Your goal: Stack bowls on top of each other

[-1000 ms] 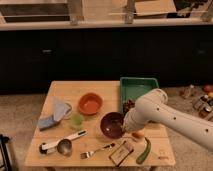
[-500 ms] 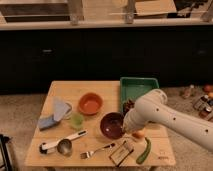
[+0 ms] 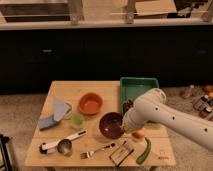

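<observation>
A glossy dark maroon-brown bowl (image 3: pixel 111 125) sits upright near the middle front of the wooden table (image 3: pixel 60 90). A bright orange bowl (image 3: pixel 90 103) stands apart from it, behind and to its left. My white arm comes in from the right, and the gripper (image 3: pixel 127 126) is at the maroon bowl's right rim, largely hidden behind the arm's wrist.
A green tray (image 3: pixel 139 87) is at the back right. A translucent green cup (image 3: pixel 77 120), a blue cloth (image 3: pixel 54 114), a metal scoop with a white handle (image 3: pixel 62 145), a fork (image 3: pixel 97 150), a green pepper (image 3: pixel 144 151), an orange fruit (image 3: pixel 138 133) and a small dark packet (image 3: pixel 121 152) lie around the bowls.
</observation>
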You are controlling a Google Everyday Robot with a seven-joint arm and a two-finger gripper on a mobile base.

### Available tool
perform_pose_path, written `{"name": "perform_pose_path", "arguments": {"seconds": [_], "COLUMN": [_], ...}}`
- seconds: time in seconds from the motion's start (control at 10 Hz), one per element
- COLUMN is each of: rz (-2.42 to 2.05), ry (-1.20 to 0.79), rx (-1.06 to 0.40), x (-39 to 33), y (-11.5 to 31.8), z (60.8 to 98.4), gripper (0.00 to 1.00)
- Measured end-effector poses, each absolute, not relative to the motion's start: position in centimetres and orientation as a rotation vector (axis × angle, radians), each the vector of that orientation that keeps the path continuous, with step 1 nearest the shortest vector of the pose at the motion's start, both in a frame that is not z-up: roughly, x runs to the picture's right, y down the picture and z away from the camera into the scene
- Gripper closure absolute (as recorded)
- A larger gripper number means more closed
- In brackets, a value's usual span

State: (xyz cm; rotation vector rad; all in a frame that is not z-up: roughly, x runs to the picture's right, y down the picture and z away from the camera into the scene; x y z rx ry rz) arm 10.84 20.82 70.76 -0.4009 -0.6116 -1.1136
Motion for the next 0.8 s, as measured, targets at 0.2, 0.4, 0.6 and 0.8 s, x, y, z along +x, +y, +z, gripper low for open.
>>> {"name": "perform_pose_path", "arguments": {"seconds": [0.2, 0.4, 0.6, 0.8], "rz": [-1.117, -1.147, -1.180, -1.213], "ry": [-0.612, -0.628, -0.646, -0.666], "rx": [-0.390, -0.354, -0.322, -0.297], "x": [11.2, 9.8, 8.5, 7.1], "y": [20.6, 18.6, 16.6, 14.8], "z": [70.9, 71.7, 72.5, 73.2], "gripper": [0.94, 1.00, 1.00, 1.00]}}
